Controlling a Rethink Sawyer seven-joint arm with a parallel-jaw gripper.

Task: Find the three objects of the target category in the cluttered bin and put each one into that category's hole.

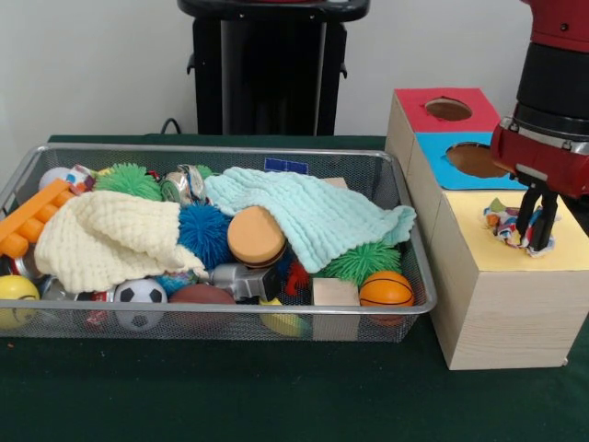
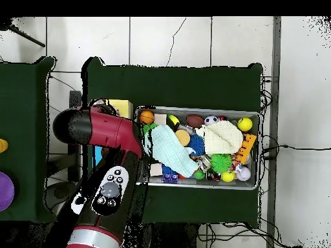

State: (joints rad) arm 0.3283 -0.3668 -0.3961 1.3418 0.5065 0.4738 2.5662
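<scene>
The wire mesh bin (image 1: 212, 149) stands on the green table and is full of toys; it also shows in the overhead view (image 2: 194, 109). One polka-dot fabric bundle (image 1: 503, 221) sits on the yellow surround (image 1: 479, 235) of the wooden box and covers the hole there. My gripper (image 1: 537, 241) comes straight down onto the bundle's right end, fingers close together on the fabric. No other polka-dot bundle shows in the bin. In the overhead view my arm (image 2: 103, 132) hides part of the box and the gripper.
The box also has a red-surrounded hole (image 1: 448, 109) and a blue-surrounded hole (image 1: 474, 158). A cream knitted cloth (image 1: 106, 235) and a mint one (image 1: 308, 212) lie over the toys. Spiky balls, a basketball (image 1: 386, 288) and a soccer ball (image 1: 140, 296) lie below.
</scene>
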